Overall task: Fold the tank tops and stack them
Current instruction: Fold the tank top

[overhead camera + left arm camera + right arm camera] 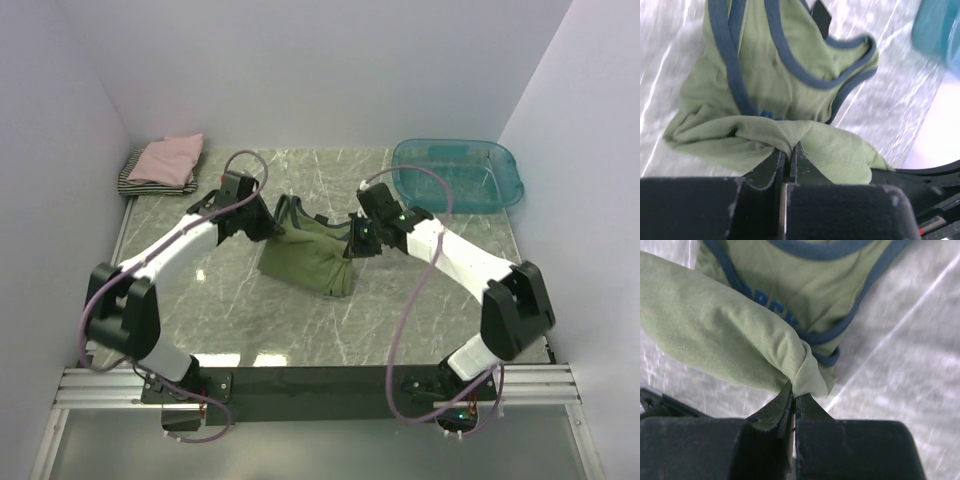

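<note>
Over table (230, 305) | arms angled inward | left gripper (788, 150), right gripper (794, 396) pinch tank top (312, 264)

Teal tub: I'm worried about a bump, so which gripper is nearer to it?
Right. The right gripper, shut on the green tank top, sits left of the tub and nearer the arm bases. The left gripper pinches the tank top's other side, farther away.
</note>
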